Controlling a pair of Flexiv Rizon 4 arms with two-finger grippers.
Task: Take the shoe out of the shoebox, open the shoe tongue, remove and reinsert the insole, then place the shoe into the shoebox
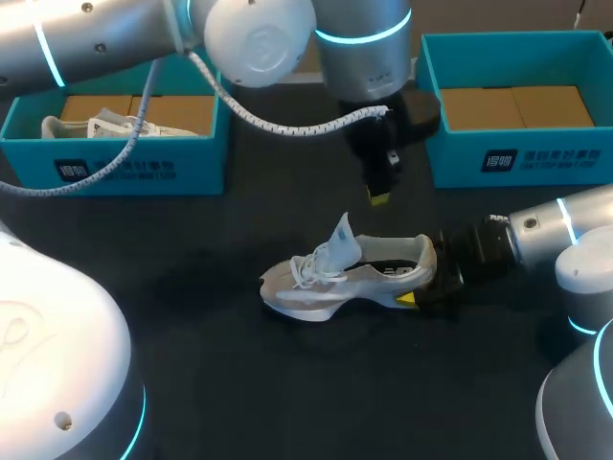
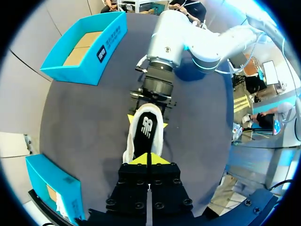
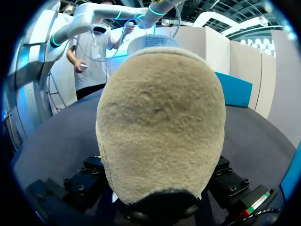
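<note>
A white shoe (image 1: 330,283) lies on its sole mid-table, toe pointing left, with its tongue (image 1: 342,235) standing up. A dark insole (image 2: 146,129) shows inside the shoe. My right gripper (image 1: 419,287) comes in from the right and is shut on the heel, one yellow tip on each side. That heel (image 3: 160,122) fills the right wrist view and hides part of the fingers there. My left gripper (image 1: 380,196) hangs above the shoe's opening, clear of it. Its yellow tips (image 2: 148,159) are pressed together with nothing between them.
A blue shoebox (image 1: 115,158) at the back left holds another white shoe (image 1: 91,125). At the back right a second blue box (image 1: 517,158) shows only a cardboard floor. My left arm (image 1: 287,38) reaches across the back of the table.
</note>
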